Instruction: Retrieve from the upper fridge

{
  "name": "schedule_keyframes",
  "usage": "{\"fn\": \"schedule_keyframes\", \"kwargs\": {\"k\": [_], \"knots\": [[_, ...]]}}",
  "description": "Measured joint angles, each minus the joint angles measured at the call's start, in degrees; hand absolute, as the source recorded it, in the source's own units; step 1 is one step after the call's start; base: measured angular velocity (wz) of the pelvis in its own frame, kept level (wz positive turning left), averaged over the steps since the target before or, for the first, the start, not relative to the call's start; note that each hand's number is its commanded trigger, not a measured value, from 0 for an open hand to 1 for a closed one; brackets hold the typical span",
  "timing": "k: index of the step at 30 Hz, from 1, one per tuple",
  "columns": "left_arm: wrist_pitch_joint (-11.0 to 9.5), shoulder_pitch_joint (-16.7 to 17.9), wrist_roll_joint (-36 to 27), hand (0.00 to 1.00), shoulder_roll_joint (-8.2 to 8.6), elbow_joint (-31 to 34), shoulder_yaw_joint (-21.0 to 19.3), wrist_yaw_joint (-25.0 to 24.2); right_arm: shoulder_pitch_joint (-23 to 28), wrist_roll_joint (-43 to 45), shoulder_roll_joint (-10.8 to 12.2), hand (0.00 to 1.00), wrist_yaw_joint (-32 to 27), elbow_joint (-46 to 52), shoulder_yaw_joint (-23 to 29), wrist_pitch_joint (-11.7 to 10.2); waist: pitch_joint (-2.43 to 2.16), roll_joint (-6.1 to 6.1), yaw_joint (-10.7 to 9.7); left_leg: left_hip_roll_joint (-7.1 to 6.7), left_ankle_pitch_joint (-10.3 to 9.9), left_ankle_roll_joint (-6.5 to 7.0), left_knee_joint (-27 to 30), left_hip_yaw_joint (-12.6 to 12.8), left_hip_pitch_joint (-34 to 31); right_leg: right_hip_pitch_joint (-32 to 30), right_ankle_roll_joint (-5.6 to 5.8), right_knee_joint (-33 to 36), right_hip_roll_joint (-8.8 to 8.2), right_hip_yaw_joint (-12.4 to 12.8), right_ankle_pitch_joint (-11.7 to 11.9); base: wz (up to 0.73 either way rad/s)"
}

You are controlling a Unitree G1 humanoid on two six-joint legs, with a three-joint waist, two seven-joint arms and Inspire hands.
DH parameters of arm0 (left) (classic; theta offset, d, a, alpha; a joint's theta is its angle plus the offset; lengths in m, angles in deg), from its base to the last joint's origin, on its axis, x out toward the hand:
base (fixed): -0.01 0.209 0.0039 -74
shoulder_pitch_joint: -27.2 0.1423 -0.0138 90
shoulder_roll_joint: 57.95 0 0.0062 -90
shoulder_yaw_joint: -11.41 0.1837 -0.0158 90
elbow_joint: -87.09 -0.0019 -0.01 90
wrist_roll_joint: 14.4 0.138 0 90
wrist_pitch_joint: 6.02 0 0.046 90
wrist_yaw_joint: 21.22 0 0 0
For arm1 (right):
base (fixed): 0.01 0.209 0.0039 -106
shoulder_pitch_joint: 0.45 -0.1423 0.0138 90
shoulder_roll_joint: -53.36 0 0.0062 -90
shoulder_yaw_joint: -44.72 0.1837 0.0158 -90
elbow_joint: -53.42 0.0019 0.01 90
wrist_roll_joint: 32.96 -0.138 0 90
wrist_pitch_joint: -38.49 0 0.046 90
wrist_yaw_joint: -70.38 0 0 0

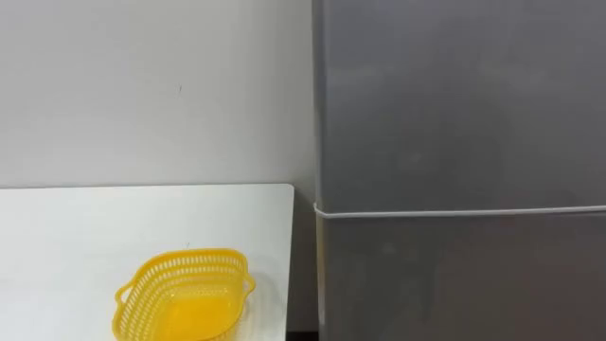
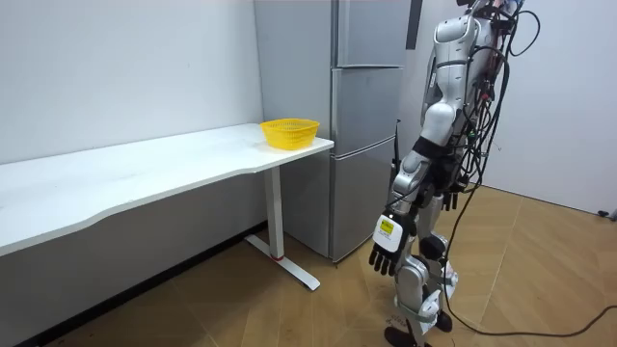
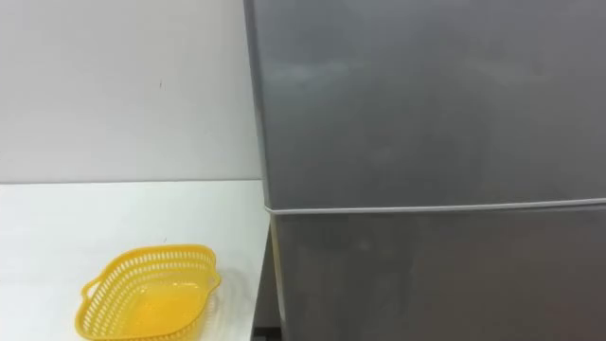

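L hand [image 2: 386,253] hangs at side, fingers relaxed.

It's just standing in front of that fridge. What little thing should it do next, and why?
Probably lift a hand toward the upper fridge door to open it. That door is shut, the left hand hangs open and empty beside its leg, and the yellow basket on the white table holds nothing yet.

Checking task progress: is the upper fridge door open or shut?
Shut. The upper door sits flush with the lower door, with just a thin seam between them, in the eye views and the room view.
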Motion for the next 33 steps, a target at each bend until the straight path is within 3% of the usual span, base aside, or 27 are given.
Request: {"fn": "schedule_keyframes", "kwargs": {"k": [19, 24, 30, 33], "knots": [[-0.1, 0.5, -0.1, 0.0, -0.03, -0.2, -0.4, 1.5, 0.1, 0.0, 0.0, 0.0, -1.2, -0.9, 0.0, 0.0, -0.01, -0.1, 0.0, 0.08, 0.0, 0.0, -0.2, 0.6, 0.6, 0.1, 0.0, 0.2, 0.08, 0.0, 0.0, 0.0], [-1.3, 0.2, -1.5, 0.0, 0.07, -1.5, -0.7, 3.5, 0.0, 0.0, 0.2, 0.0, -1.2, -2.3, 0.0, 0.0, 0.0, -0.12, 0.2, 0.11, 0.0, 0.0, -0.4, 0.7, 0.6, 0.2, 0.0, 0.2, 0.09, 0.1, 0.0, 0.0], [-1.5, 0.0, -7.6, 0.0, 0.09, -2.7, -1.7, 5.1, 0.0, 0.0, 0.2, 0.0, -1.2, -2.4, 0.1, 0.2, 0.01, -0.11, 0.1, 0.11, 0.0, 0.0, -0.4, 0.7, 0.8, 0.2, 0.0, 0.2, 0.08, 0.1, 0.0, 0.0], [-1.5, 0.0, -10.7, 0.0, 0.34, -2.2, -5.5, 6.9, -0.1, -0.1, 0.2, 0.0, -1.6, -2.3, 1.1, 0.1, 0.01, 0.0, 0.3, 0.14, 0.0, 0.0, -0.4, 0.8, 0.7, 0.1, 0.0, 0.2, 0.1, 0.1, 0.0, 0.0]]}}
